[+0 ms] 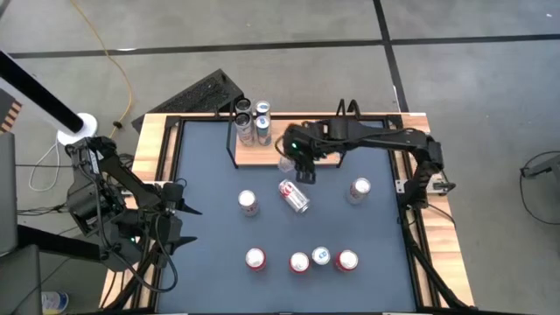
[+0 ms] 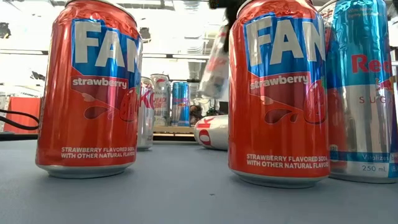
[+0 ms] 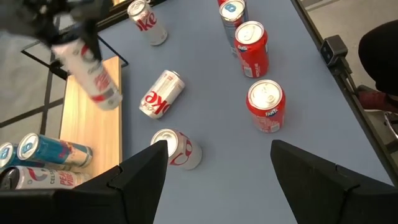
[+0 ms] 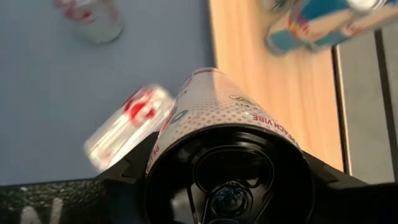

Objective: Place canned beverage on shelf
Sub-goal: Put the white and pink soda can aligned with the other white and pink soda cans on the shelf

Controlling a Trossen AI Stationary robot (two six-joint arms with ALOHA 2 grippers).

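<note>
The table carries a dark blue mat bordered by a light-wood rim. At its far edge stands the shelf, a small wood board with black rod uprights; four cans stand clustered at its left end. The right gripper hangs over the shelf's front edge, fingers closed on a slim white can, held tilted above the board. The left gripper waits at the table's left side, fingers parted and holding nothing. On the mat, one white-and-red can lies on its side just in front of the shelf; six further cans stand upright, four of them in a near row.
</note>
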